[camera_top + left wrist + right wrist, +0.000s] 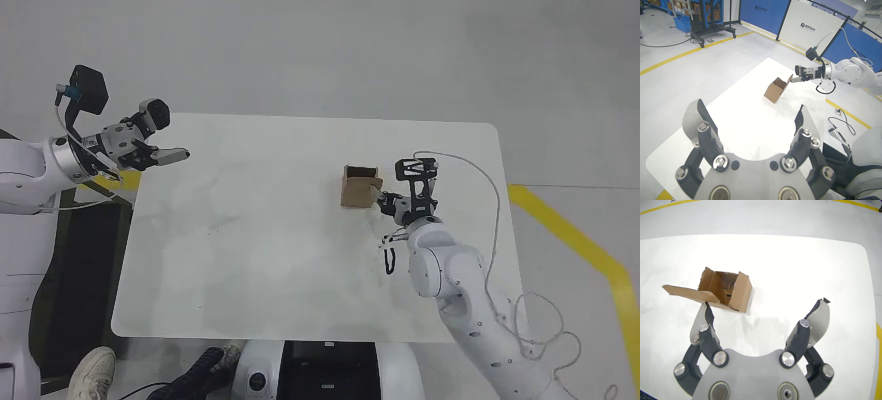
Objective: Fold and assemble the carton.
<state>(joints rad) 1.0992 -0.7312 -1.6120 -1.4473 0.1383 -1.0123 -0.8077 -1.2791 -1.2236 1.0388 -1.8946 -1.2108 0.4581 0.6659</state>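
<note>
A small brown carton point(358, 186) is set upright on the white table point(250, 260). Its top is left open, and one long flap point(687, 292) is folded out to the side. The right gripper point(762, 310) is held just beside the carton, on the side of that flap. Its fingers point(708, 313) are spread wide and nothing is held between them. One fingertip is pressed against the edge of the flap. The left gripper point(751, 115) is kept well apart from the carton, over the table corner far from it. Its fingers are spread wide too, and nothing is gripped.
</note>
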